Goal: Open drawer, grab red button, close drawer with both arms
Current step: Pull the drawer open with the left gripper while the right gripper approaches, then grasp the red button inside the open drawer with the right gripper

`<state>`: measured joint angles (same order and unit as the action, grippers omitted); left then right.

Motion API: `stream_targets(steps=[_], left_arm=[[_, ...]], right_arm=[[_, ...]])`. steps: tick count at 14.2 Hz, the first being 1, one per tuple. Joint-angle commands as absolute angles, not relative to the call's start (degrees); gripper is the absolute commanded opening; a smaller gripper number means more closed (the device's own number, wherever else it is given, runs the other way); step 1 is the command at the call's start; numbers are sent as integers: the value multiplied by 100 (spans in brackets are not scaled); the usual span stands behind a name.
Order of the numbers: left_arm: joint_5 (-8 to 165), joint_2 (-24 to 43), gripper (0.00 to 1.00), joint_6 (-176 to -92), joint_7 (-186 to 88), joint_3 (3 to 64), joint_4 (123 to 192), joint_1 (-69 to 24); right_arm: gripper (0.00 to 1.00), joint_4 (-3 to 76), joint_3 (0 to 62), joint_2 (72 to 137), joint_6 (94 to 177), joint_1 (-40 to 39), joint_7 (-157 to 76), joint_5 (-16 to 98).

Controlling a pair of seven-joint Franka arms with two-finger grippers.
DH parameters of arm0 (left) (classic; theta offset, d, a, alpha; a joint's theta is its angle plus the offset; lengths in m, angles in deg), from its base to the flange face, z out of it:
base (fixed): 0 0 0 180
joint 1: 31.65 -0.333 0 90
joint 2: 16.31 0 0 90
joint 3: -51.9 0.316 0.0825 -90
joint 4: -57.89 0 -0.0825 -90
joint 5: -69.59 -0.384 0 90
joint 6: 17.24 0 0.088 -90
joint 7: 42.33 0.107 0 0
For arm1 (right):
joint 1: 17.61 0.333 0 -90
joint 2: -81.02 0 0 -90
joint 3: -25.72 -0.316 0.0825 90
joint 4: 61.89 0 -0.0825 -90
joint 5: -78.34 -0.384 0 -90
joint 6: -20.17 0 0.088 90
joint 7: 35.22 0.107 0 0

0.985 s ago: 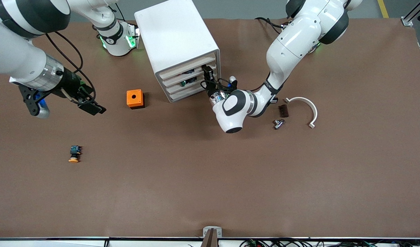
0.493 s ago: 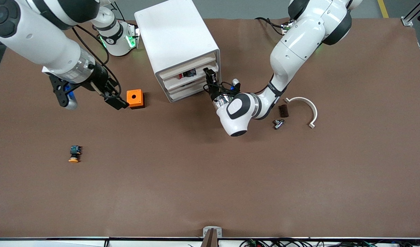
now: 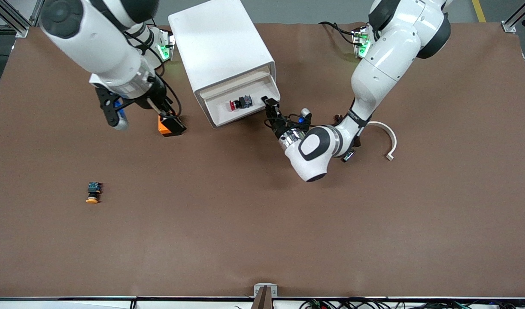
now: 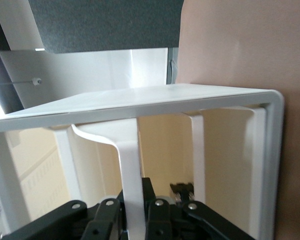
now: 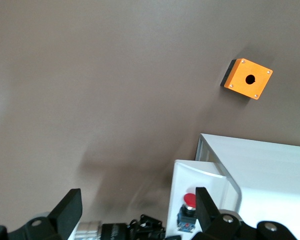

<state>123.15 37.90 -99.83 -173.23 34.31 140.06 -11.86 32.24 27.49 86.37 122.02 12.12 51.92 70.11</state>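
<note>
The second drawer [image 3: 241, 107] from the top stands pulled out of the cabinet [image 3: 219, 43], and the red-capped button [image 3: 240, 103] lies on its side in the tray, its long axis running along the drawer front, cap toward the right arm's end of the table. The left gripper [image 3: 271, 104] is clamped tight on the drawer's front edge at the corner toward the left arm's end; in the left wrist view its fingers [image 4: 160, 220] pinch a white slat. The right gripper [image 3: 170, 122], jaws fully spread and holding nothing, hangs over the orange box [image 3: 164, 128], beside the cabinet. In the right wrist view the button [image 5: 189, 212] shows between its fingers. With the left arm busy on the drawer, the pick looks to be the right arm's: sideways over the tray, then down, jaws across the button's body
</note>
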Motion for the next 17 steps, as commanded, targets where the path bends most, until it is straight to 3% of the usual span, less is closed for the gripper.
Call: stream_targets(steps=[1, 11, 12, 14, 15, 17], left_arm=[[12435, 3792, 12, -10091, -17241, 3450, 13946, -1468], [12426, 3774, 17, -10144, -17233, 3450, 13866, -1733], [12426, 3766, 30, -10144, -17224, 3450, 13866, -1733], [12417, 3748, 87, -10144, -17189, 3450, 13866, -1794], [12417, 3739, 100, -10144, -17006, 3450, 13858, -1829], [12426, 3739, 100, -10144, -16514, 3441, 13788, -1873]], right_arm=[[100, 3302, 2801, 8752, 12448, 1666, 5757, 7332], [100, 3355, 2801, 9815, 13362, 2774, 7033, 7921], [100, 3364, 2801, 9929, 13442, 2801, 7033, 7922], [100, 3434, 2809, 10114, 13678, 2958, 7060, 7930], [100, 3495, 2801, 10159, 13828, 2985, 7121, 7931], [100, 3575, 2801, 10194, 13961, 3029, 7174, 7948]])
